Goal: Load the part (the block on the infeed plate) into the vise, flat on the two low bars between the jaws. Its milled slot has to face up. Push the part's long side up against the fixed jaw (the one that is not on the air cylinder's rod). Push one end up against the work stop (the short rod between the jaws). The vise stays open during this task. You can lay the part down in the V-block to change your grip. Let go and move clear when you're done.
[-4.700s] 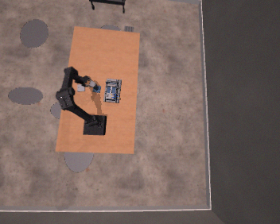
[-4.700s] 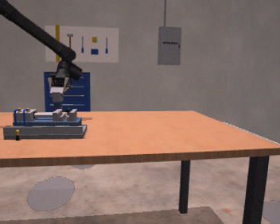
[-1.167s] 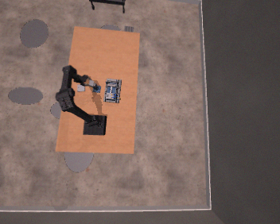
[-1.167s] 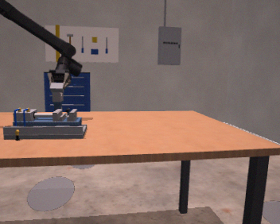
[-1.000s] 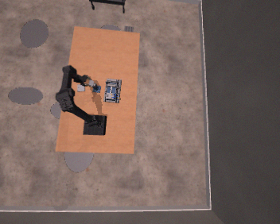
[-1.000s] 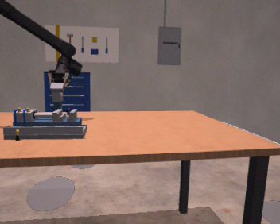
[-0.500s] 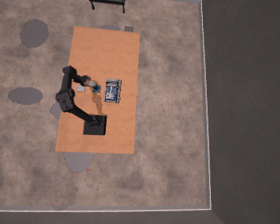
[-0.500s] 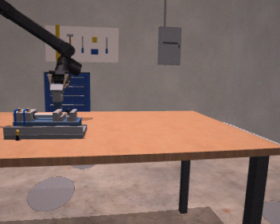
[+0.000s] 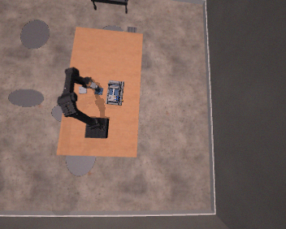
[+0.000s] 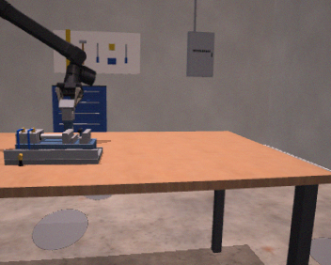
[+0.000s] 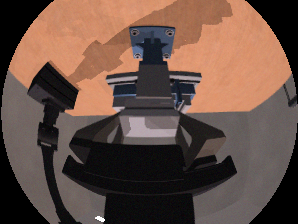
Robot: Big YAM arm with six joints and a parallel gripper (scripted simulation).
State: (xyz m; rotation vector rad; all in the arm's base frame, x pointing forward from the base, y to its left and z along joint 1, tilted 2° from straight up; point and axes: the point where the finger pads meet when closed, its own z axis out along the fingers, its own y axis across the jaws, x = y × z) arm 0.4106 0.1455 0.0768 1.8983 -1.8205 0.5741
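Your end effector (image 9: pixel 93 84) (image 10: pixel 68 104) (image 11: pixel 149 113) pinches the part (image 9: pixel 96 87) (image 10: pixel 68 113) (image 11: pixel 153 82) above the blue V-block (image 9: pixel 99 92) (image 11: pixel 166 44), between the vise (image 9: pixel 114 93) (image 10: pixel 55 152) (image 11: pixel 117 91) and the counter's (image 9: pixel 108 53) (image 10: pixel 191 155) (image 11: pixel 55 30) long edge on the arm's side.

Black arm (image 9: pixel 70 87) on black base (image 9: pixel 88 134), at one end of wooden table (image 9: pixel 112 53), reaching out beside vise (image 9: pixel 120 104). Small blue fixture (image 9: pixel 100 92) between pale plate (image 9: pixel 83 90) and vise. Gray discs on floor around table.

Gray block (image 10: pixel 68 112) (image 11: pixel 153 82) in the end effector (image 9: pixel 93 84) (image 10: pixel 69 100) (image 11: pixel 149 113).
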